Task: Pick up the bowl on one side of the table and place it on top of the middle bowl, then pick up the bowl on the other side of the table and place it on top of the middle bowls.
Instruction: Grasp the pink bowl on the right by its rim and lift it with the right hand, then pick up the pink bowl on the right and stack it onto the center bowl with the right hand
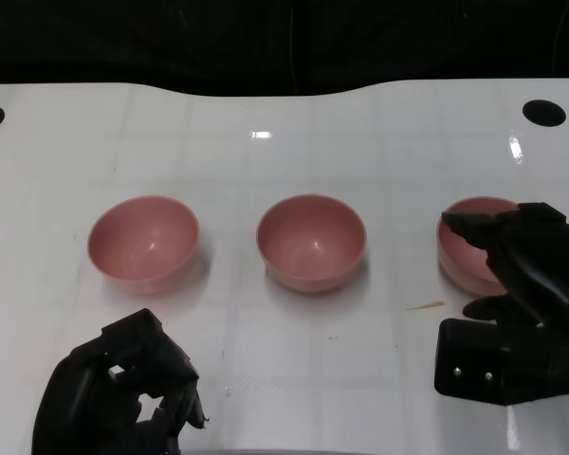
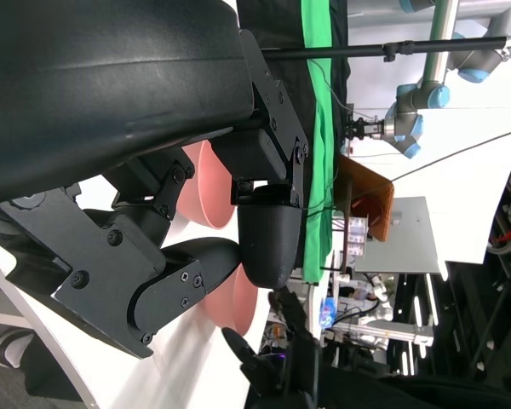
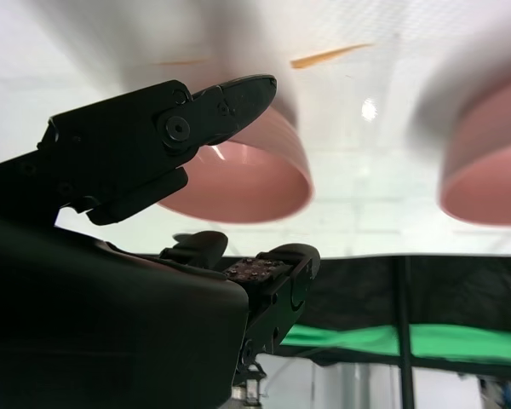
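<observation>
Partly hidden: right bowl (image 1: 469, 248) behind right hand (image 1: 517, 284), fingers (image 1: 474, 226) spread; left hand (image 1: 123, 393) curled, empty.

The right hand (image 1: 512, 275) covered much of the right bowl (image 1: 465, 248), so any contact was unclear; the frame edge cropped the left hand (image 1: 119, 398).

Three pink bowls set in a row on a white table (image 1: 266, 379).

The left bowl (image 1: 143, 242) and middle bowl (image 1: 311, 241) are untouched; the right bowl (image 1: 467, 248) is overlapped by the right hand (image 1: 517, 284). The left hand (image 1: 123, 398) is seen at lower left, apart from the bowls.
</observation>
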